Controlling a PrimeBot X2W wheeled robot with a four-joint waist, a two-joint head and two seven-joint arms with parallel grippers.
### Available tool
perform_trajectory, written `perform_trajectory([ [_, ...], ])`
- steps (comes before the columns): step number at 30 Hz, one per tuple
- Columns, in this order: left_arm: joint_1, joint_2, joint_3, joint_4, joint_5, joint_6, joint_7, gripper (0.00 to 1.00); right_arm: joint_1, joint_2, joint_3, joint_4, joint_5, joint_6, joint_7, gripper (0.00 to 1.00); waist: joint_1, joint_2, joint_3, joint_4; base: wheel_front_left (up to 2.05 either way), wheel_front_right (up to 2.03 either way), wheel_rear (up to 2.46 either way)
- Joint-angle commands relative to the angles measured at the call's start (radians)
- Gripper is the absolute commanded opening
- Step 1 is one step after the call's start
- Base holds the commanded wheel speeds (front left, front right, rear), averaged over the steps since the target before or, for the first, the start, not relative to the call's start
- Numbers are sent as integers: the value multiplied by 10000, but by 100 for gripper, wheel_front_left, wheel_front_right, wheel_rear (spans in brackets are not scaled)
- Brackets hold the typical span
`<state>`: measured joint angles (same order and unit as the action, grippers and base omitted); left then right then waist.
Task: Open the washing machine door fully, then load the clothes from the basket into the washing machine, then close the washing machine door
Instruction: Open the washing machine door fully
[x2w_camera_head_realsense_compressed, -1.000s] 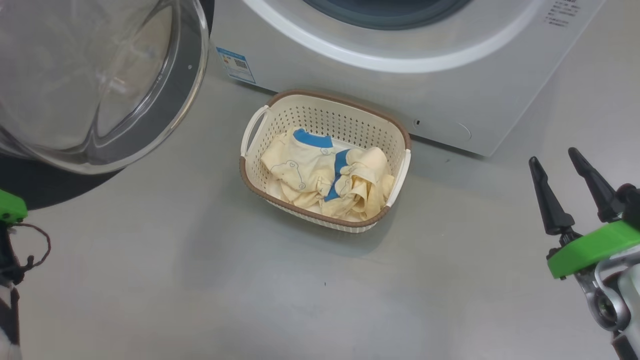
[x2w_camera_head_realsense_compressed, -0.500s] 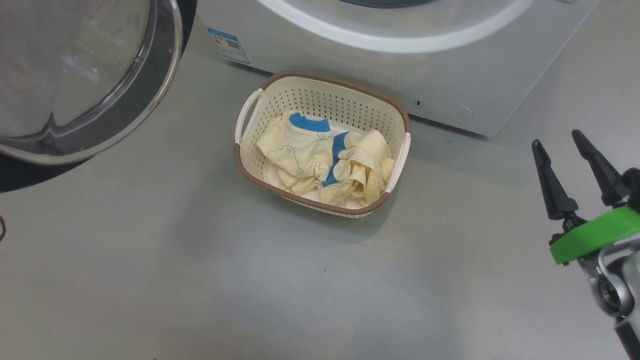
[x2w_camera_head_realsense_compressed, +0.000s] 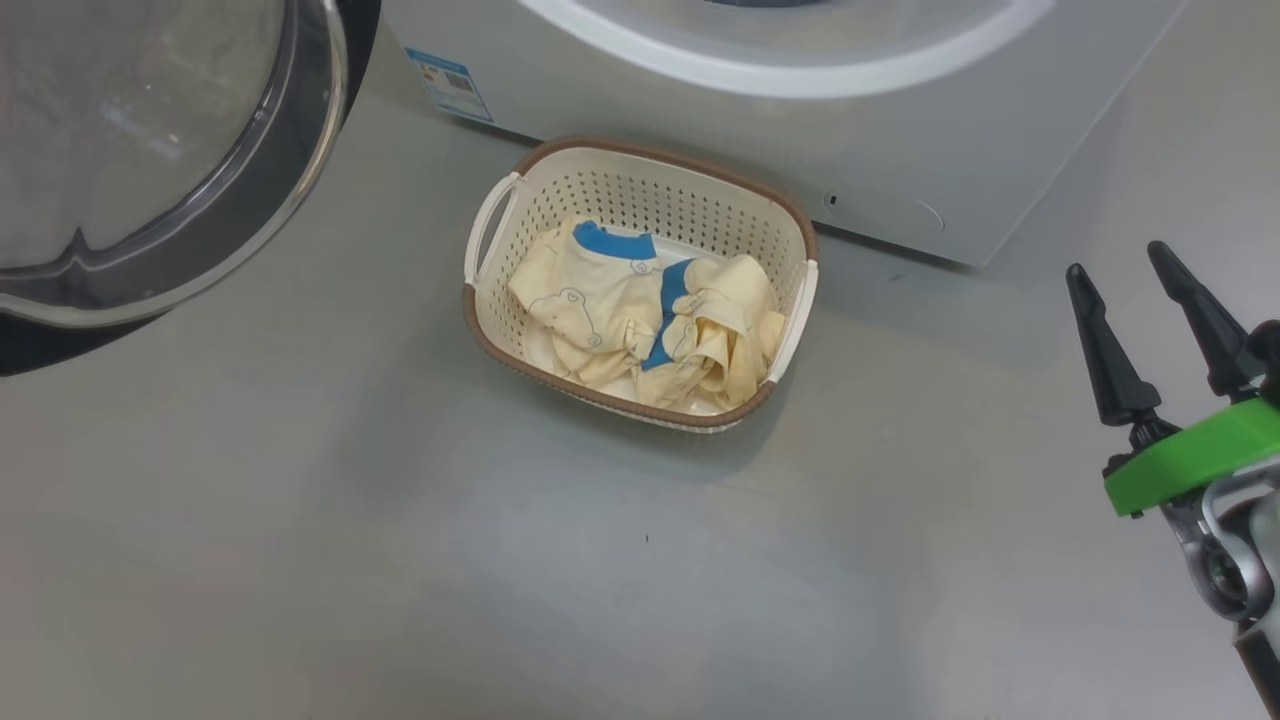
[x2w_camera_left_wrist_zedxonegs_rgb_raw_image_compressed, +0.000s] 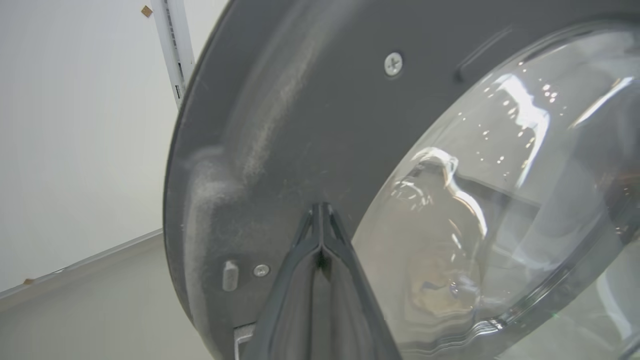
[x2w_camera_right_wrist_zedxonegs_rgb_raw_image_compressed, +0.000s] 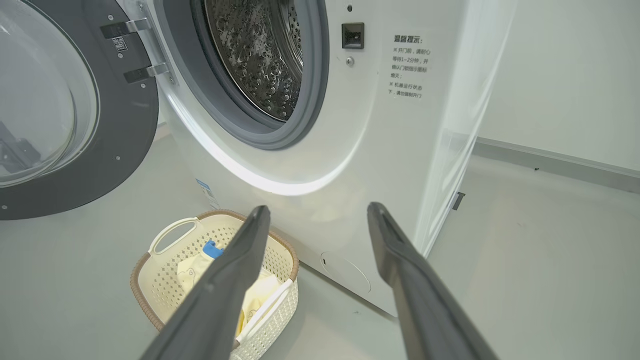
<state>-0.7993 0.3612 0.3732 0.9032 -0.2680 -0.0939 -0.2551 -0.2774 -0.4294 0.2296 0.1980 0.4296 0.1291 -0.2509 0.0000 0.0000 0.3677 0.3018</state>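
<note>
Relative to the washer's blue sticker (x2w_camera_head_realsense_compressed: 450, 85), the washing machine door (x2w_camera_head_realsense_compressed: 150, 150) had swung wider than a second before, and the head camera had shifted too. The left gripper (x2w_camera_left_wrist_zedxonegs_rgb_raw_image_compressed: 322, 220), fingers pressed together, pointed at the door's dark inner rim; whether it touched was unclear. The right gripper (x2w_camera_head_realsense_compressed: 1120, 265) hung with its fingers apart and empty, well right of the basket (x2w_camera_head_realsense_compressed: 650, 148). From here those closed tips could have slid off the smooth rim onto the glass, letting the door drift back. The clothes (x2w_camera_head_realsense_compressed: 620, 310), pale yellow with blue collar trim and faint bear outlines, lay crumpled together in the basket on the floor just before the washing machine (x2w_camera_head_realsense_compressed: 900, 150). Tangled so, one might have dragged another out and dropped it.
</note>
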Motion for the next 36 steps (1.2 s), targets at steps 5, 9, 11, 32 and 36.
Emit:
perform_trajectory([
  [5, 695, 268, 473, -834, 250, -199, -66, 0, 155, 82, 69, -204, -21, 16, -109, 100, 0, 0, -608, -13, 0, 0, 0],
  [9, 1255, 18, 446, -1243, 320, -313, -66, 0, 279, 258, 81, -145, 35, 16, -109, 100, 0, 0, -1000, -69, 0, 0, 0],
  [11, 1508, -90, 487, -1489, 264, -340, -66, 0, 330, 335, 77, -128, 52, 16, -109, 100, 0, 0, -1168, -104, 0, 0, 0],
  [32, 5204, -780, -1698, -4691, -1295, -367, -66, 100, 1180, 925, -333, -213, 189, 16, -109, 100, 0, 0, -2280, -1339, 0, 0, 0],
  [36, 5505, -737, -2061, -5082, -1382, -367, -66, 100, 1305, 971, -407, -236, 188, 16, -109, 100, 0, 0, -2365, -1708, 0, 0, 0],
])
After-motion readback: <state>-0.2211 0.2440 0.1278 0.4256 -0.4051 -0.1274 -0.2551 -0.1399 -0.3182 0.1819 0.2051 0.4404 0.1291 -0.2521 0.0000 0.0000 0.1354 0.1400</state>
